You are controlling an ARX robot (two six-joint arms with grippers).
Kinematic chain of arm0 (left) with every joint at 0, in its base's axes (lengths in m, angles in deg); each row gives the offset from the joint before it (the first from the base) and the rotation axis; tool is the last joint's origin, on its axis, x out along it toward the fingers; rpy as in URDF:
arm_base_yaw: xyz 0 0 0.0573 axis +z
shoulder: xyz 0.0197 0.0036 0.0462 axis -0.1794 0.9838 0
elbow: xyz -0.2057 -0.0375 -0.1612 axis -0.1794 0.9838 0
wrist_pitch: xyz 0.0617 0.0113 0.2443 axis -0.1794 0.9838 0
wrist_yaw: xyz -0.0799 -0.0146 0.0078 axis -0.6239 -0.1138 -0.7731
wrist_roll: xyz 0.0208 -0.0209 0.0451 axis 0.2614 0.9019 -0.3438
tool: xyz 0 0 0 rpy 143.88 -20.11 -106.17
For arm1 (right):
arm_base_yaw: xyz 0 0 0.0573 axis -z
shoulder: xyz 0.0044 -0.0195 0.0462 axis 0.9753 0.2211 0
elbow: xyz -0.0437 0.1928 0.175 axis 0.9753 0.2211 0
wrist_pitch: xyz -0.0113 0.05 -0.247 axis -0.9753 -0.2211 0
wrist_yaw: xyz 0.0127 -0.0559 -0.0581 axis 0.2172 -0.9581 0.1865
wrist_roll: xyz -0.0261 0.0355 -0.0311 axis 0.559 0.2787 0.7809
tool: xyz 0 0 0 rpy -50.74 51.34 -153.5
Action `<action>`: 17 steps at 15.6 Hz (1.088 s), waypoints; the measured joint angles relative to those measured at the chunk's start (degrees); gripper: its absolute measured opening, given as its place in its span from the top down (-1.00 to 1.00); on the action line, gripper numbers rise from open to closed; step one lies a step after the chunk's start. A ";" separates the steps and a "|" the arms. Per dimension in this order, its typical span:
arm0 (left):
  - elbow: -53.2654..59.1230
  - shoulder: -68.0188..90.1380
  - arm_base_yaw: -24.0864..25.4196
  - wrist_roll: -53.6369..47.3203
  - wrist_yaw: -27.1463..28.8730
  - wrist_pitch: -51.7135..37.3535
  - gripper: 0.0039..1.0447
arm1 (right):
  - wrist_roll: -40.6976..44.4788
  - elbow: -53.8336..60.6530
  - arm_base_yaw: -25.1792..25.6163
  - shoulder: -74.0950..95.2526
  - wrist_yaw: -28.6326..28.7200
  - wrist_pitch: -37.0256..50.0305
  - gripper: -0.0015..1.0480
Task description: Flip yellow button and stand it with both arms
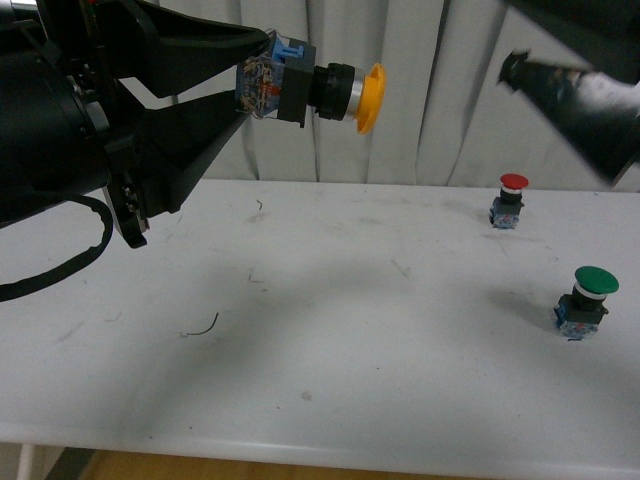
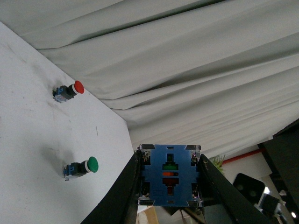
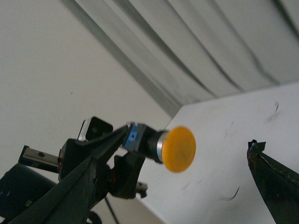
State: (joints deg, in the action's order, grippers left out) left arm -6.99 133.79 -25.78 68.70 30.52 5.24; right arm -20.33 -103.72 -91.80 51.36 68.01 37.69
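The yellow button (image 1: pixel 340 92) is held high above the white table (image 1: pixel 330 340), lying sideways with its yellow cap (image 1: pixel 371 97) pointing right. My left gripper (image 1: pixel 262 85) is shut on its blue contact block (image 2: pixel 169 175), one finger on each side. My right gripper (image 1: pixel 520 72) hangs open at the upper right, apart from the button, with its tip facing the cap. In the right wrist view the yellow cap (image 3: pixel 180 148) faces the camera, and one right finger (image 3: pixel 273 182) shows at the edge with nothing in it.
A red-capped button (image 1: pixel 508 200) stands upright at the table's back right. A larger green-capped button (image 1: pixel 585 298) stands nearer, at the right edge. A pale curtain (image 1: pixel 440 110) hangs behind the table. A thin dark wire scrap (image 1: pixel 200 327) lies left of centre.
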 joint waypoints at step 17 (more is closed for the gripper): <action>0.83 0.87 1.79 0.04 -0.87 0.04 0.42 | -30.88 -12.66 -8.98 15.72 -0.26 -0.33 -0.87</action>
State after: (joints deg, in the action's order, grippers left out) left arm -6.16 134.66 -23.99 68.75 29.65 5.28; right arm -51.22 -116.38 -100.78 67.08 67.75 37.37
